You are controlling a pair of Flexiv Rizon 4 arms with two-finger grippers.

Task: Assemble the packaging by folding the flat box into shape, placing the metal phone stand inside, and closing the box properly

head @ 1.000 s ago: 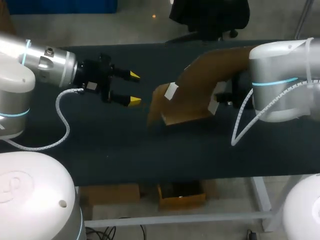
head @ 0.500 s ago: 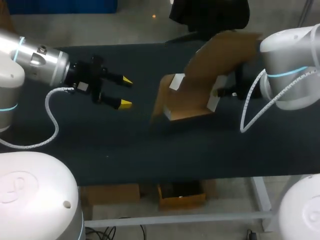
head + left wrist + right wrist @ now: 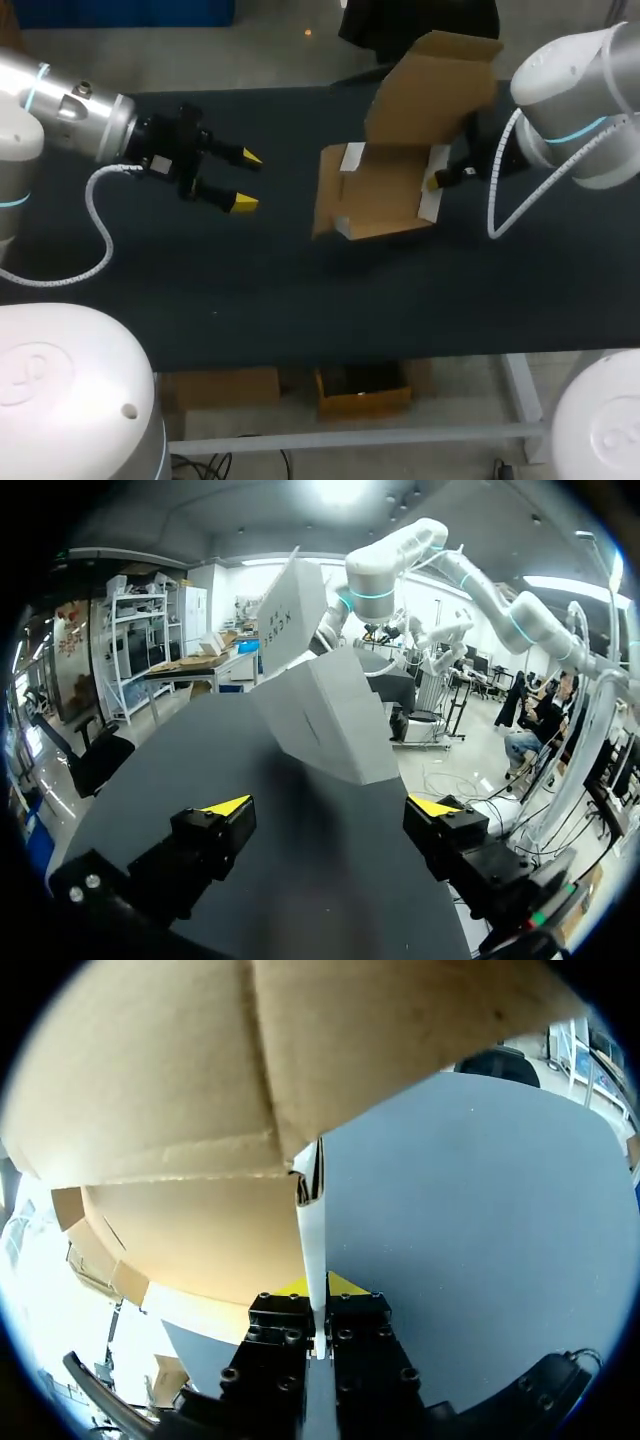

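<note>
- The cardboard box (image 3: 385,195) is held tilted above the dark table (image 3: 250,290). Its tray now faces up, and its lid has swung from leaning over the tray to standing up at the far side.
- The box sits right of the table's middle, with its brown inside and white flap edges showing.
- The right arm has pulled back toward the table's right far corner and enters from that side. Its elbow is raised, and the right gripper (image 3: 440,182) sits at the box's right wall.
- In the right wrist view, the right gripper (image 3: 318,1290) is clamped on a thin white edge of the box (image 3: 180,1070), with one finger on each face.
- The left gripper (image 3: 246,180) has drawn back a little toward the left. It is well apart from the box, and its arm reaches in level from the left.
- In the left wrist view, the left gripper (image 3: 330,805) has its fingers spread wide with nothing between them. The box (image 3: 325,715) is ahead of it.
</note>
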